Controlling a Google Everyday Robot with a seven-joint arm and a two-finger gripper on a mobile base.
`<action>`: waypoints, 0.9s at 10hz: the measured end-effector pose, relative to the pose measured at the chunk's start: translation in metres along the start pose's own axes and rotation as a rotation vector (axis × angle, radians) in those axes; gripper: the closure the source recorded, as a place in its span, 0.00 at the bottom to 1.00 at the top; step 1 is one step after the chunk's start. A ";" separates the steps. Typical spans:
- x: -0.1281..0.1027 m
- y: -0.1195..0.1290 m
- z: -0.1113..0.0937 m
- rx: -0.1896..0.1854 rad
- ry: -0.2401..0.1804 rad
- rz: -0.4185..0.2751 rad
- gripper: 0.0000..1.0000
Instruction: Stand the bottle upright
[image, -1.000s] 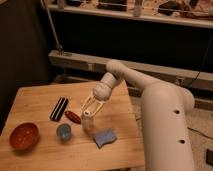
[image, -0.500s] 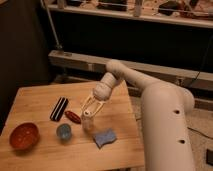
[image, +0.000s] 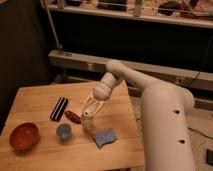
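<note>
The end effector (image: 90, 109) hangs over the bench (image: 40, 160), its 2 fingers spread around the neck of the bottle (image: 88, 121), which stands directly beneath, long axis vertical, between blue cup (image: 63, 132) and blue sponge (image: 104, 137).

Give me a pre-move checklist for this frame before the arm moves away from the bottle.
1. Bottle upright on the table: ok.
2. Gripper over the bottle's top: ok.
3. Firm grip on the bottle: cannot tell.
4. Red oblong object apart from the bottle: ok, though close.
5. Blue cup apart from the bottle: ok.
6. Blue cloth apart from the bottle's base: ok, though close.
</note>
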 end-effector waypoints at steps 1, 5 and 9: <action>0.000 0.000 0.000 0.000 0.000 0.000 0.37; 0.000 0.000 0.000 0.001 -0.003 0.002 0.45; 0.000 0.000 0.000 0.001 -0.003 0.002 0.20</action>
